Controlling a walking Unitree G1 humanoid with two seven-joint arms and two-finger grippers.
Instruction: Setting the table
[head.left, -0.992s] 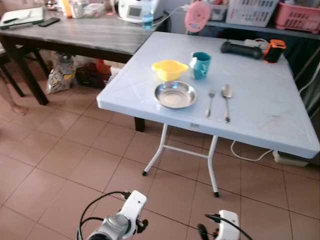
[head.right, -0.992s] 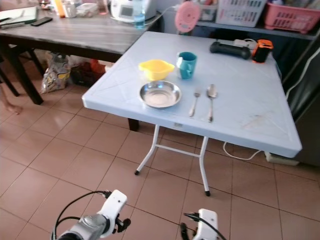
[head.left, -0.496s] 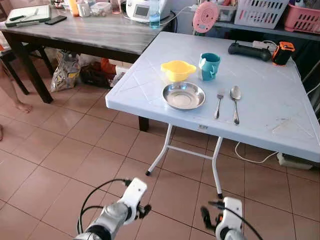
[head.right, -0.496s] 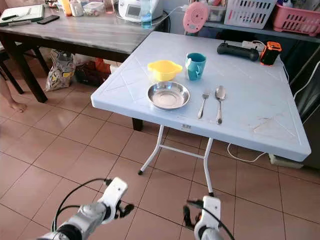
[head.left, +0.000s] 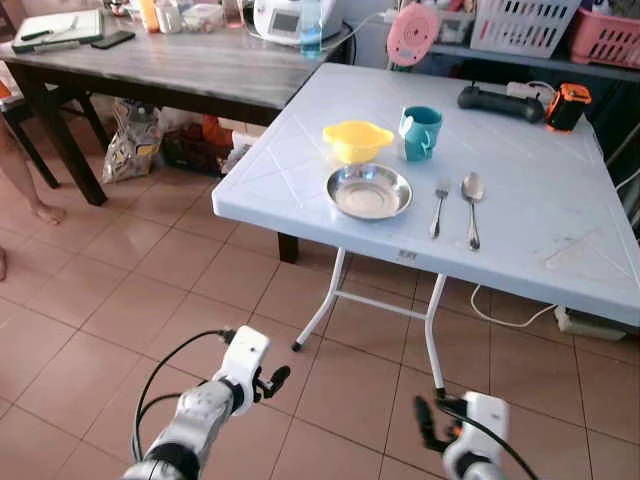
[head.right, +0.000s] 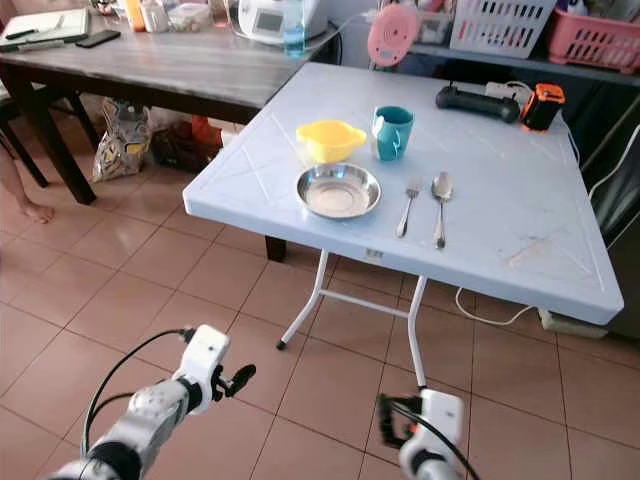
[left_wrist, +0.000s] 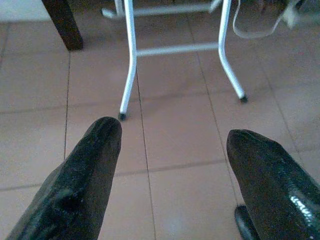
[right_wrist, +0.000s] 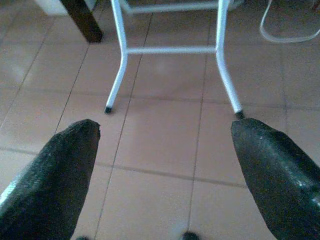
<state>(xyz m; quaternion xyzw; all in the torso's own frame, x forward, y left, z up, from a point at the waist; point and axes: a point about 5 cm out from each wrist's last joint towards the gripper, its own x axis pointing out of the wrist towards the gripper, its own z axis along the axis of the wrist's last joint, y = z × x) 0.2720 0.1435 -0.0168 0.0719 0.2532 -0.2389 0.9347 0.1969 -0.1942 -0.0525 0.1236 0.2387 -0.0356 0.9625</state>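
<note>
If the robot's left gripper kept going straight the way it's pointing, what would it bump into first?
Probably the floor tiles. The left gripper is open and aimed down at bare tile, just short of the white table's legs. Depth is hard to judge, so it might reach a leg instead.

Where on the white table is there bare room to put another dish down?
The white table is bare to the right of the spoon, out to its right edge, and on its left, beside the steel plate. The yellow bowl, teal mug, plate, fork and spoon crowd the middle.
</note>
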